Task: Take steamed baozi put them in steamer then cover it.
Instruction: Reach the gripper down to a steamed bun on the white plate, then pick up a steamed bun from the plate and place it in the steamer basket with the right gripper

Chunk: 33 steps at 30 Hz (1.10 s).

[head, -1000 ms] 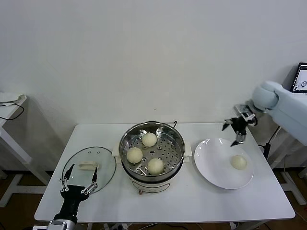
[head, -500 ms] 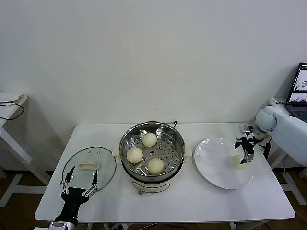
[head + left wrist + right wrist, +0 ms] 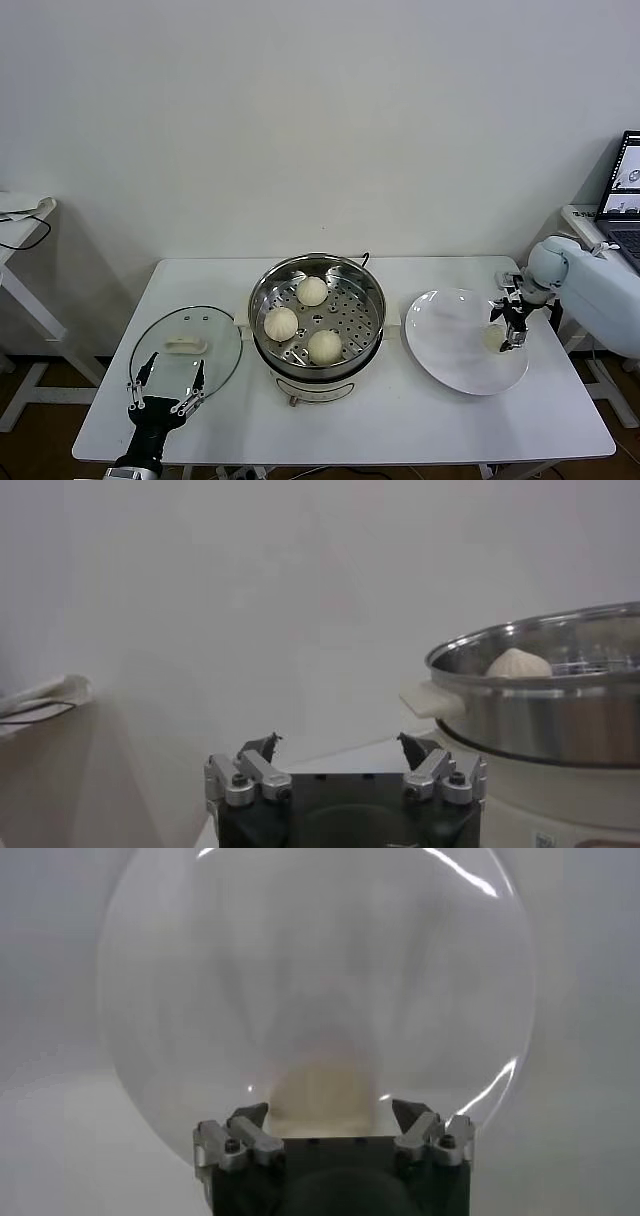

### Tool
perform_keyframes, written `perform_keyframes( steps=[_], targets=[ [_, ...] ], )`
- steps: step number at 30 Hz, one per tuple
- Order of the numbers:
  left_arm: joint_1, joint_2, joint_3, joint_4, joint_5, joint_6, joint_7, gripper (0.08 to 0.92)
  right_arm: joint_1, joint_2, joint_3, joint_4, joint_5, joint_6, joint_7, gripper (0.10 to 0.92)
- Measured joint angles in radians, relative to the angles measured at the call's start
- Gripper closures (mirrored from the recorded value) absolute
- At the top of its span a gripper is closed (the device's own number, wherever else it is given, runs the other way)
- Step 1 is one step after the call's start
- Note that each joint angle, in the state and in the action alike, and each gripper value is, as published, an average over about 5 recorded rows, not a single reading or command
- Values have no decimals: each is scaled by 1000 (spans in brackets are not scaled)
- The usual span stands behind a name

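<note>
Fingers of our right gripper (image 3: 507, 325) straddled the last baozi (image 3: 494, 337) on the plate (image 3: 450, 350), not yet clamped; our left gripper (image 3: 165, 386) idled wide near the cover (image 3: 186, 352).

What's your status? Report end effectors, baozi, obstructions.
Right end effector down around last baozi on plate, not clamped. Left end effector open, idle near cover. Three baozi in steamer. Nothing in the way.

The last baozi (image 3: 493, 338) is partly hidden behind the right gripper (image 3: 507, 325) — contact unclear.
</note>
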Motion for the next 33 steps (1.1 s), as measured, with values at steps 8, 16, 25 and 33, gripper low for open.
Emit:
perform_keyframes(
  steps=[8, 16, 25, 33],
  targets=[
    [-1, 0, -5, 1, 0, -2, 0, 177, -10, 5, 7, -12, -4, -1, 6, 339],
    [-13, 4, -7, 3, -1, -2, 0, 177, 26, -13, -17, 20, 13, -2, -2, 427],
    [-24, 8, -8, 5, -3, -2, 0, 177, 220, 9, -157, 131, 138, 2, -45, 440],
    [-27, 11, -8, 2, -3, -3, 1, 177, 470, 99, -334, 260, 301, -23, -83, 432]
  ],
)
